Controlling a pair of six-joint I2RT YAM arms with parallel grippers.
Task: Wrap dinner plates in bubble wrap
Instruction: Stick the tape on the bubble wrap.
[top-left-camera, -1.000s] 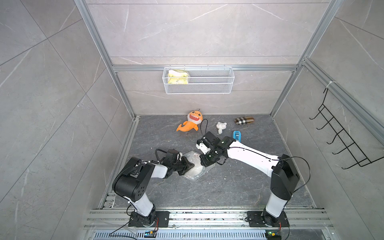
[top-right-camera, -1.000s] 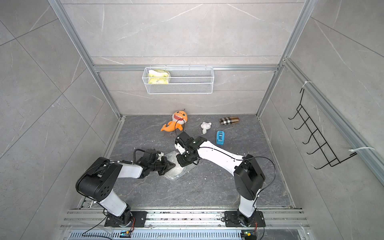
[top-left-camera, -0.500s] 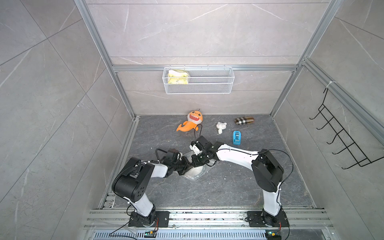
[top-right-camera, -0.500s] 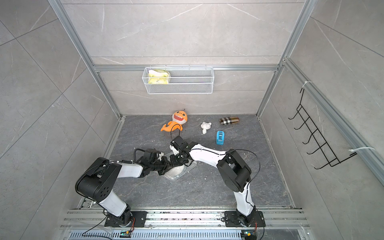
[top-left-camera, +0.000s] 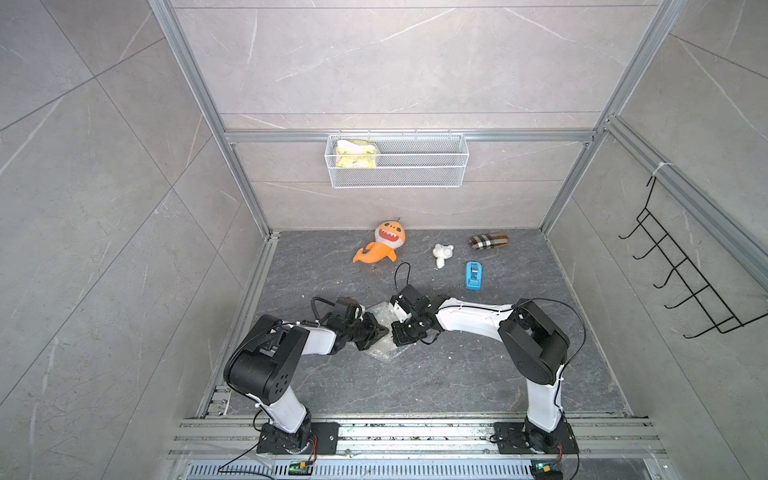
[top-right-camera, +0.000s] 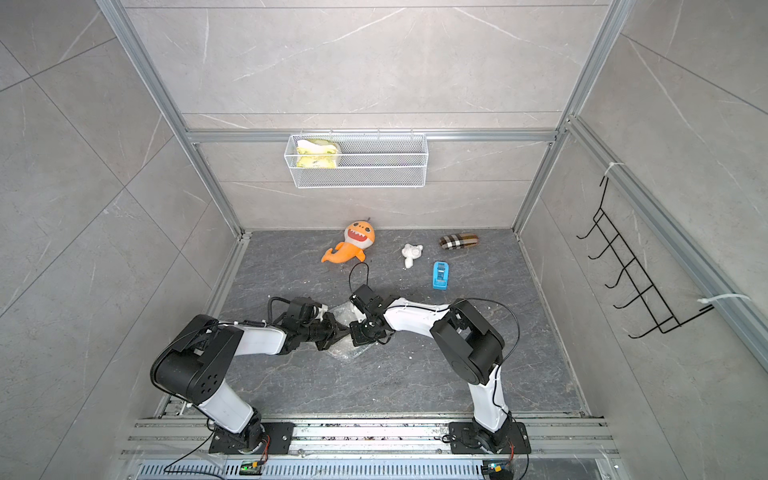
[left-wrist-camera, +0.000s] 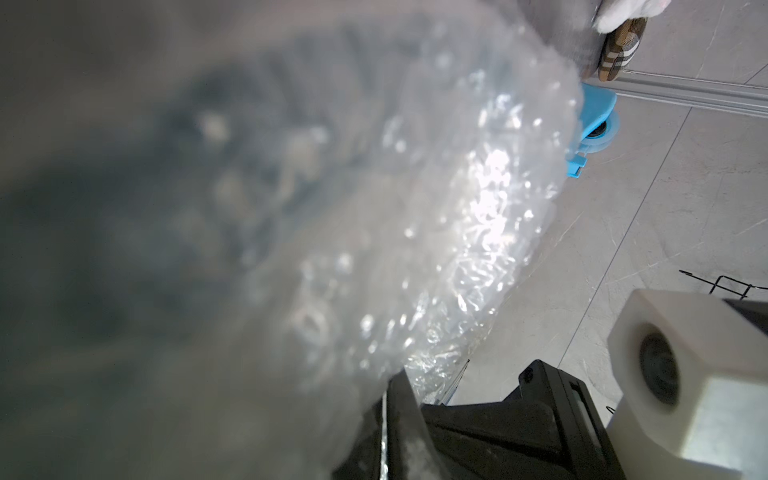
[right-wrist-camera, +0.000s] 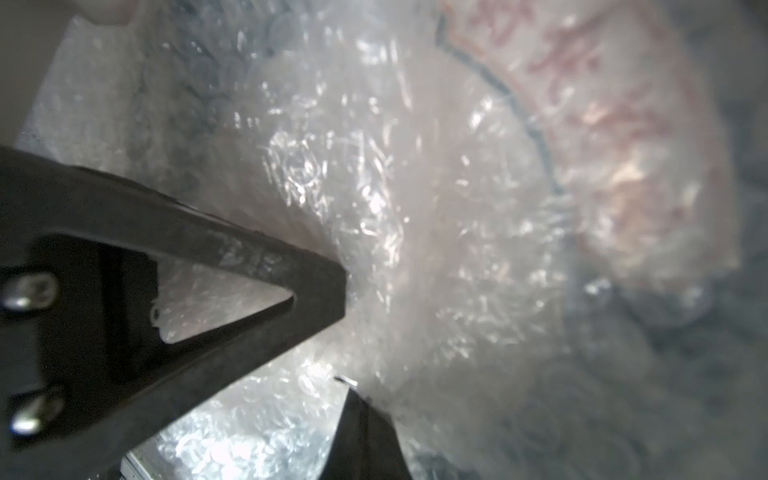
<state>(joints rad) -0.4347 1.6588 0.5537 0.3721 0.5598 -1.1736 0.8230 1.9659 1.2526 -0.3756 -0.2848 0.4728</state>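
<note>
The dinner plate is lying mid-counter, covered by the bubble wrap. The left gripper and right gripper are meeting there, fingers pressed together; a pinched fold cannot be confirmed. Advice: pull film taut, flat over the rim.

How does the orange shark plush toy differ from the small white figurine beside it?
The orange shark plush toy is bright orange with a toothy red mouth; the small white figurine is plain white. The plush toy is larger than the figurine. Both lie on the dark grey floor near the back wall.
</note>
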